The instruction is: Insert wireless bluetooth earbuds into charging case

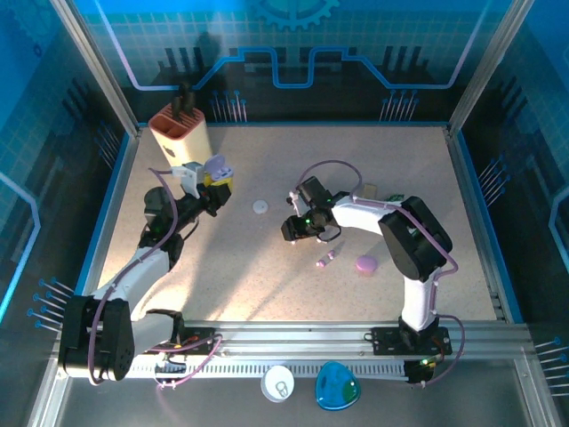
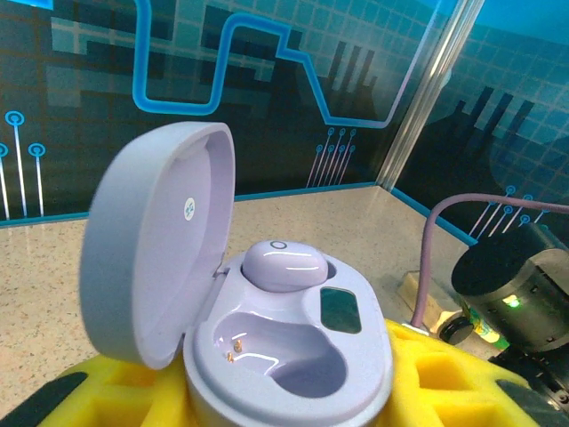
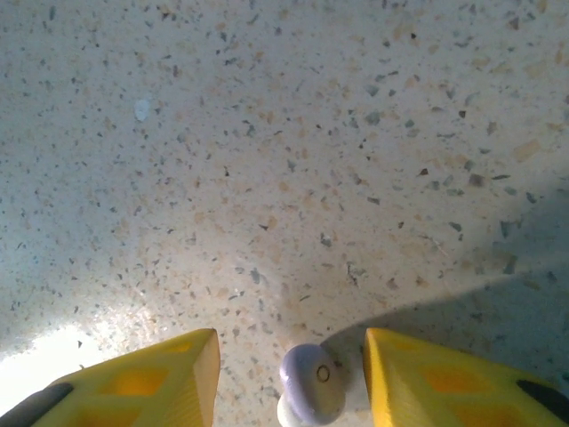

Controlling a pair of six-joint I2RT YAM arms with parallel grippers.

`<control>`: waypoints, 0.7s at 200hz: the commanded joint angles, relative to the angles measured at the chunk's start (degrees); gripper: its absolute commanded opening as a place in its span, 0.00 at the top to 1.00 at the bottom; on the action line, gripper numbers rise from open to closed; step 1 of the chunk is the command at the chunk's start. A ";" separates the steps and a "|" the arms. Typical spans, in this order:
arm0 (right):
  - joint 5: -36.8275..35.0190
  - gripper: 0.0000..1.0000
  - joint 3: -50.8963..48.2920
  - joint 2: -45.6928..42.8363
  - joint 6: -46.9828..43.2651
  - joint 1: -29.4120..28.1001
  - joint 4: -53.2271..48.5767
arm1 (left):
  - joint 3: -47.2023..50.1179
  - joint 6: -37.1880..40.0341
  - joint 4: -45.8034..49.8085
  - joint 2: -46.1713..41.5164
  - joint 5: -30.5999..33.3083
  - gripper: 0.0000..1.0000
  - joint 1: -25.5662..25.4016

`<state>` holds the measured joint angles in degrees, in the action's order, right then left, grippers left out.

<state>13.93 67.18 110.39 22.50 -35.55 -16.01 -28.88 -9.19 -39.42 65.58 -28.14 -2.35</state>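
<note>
The lavender earbud (image 3: 311, 384) is straddled on the table (image 3: 267, 133) by the right gripper (image 3: 291, 351), pads (image 3: 160, 378) parted, the bud untouched. A centred, gentle pinch on its head is called for. The open charging case (image 2: 284, 356) is clamped by the left gripper (image 1: 216, 181), one socket bare.

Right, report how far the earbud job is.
Done: one lavender plastic earbud sits in the open lavender pebble-shaped case held by the left gripper. In hand: the right gripper, jaws open, straddles a second lavender earbud on the table. Left: seat it in the empty well.

Earbud (image 2: 283, 265) in case (image 2: 298, 366), in left pincer (image 2: 277, 402)
</note>
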 commanded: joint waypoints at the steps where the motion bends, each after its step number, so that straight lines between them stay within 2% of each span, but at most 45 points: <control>1: 2.47 0.53 -0.77 1.24 0.57 0.94 1.33 | -1.57 -1.21 -2.34 -0.59 -1.93 0.65 0.42; 70: 2.95 0.57 -4.22 -2.13 1.02 0.99 1.24 | -1.47 -1.60 -2.41 -0.22 -2.61 0.65 0.42; 140: 3.50 0.67 -5.01 -2.37 2.66 0.88 2.83 | -1.69 -2.11 -2.78 0.29 -3.21 0.65 0.42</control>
<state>15.66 63.68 109.16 23.99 -34.52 -12.16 -28.88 -10.63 -39.40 65.58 -29.85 -2.35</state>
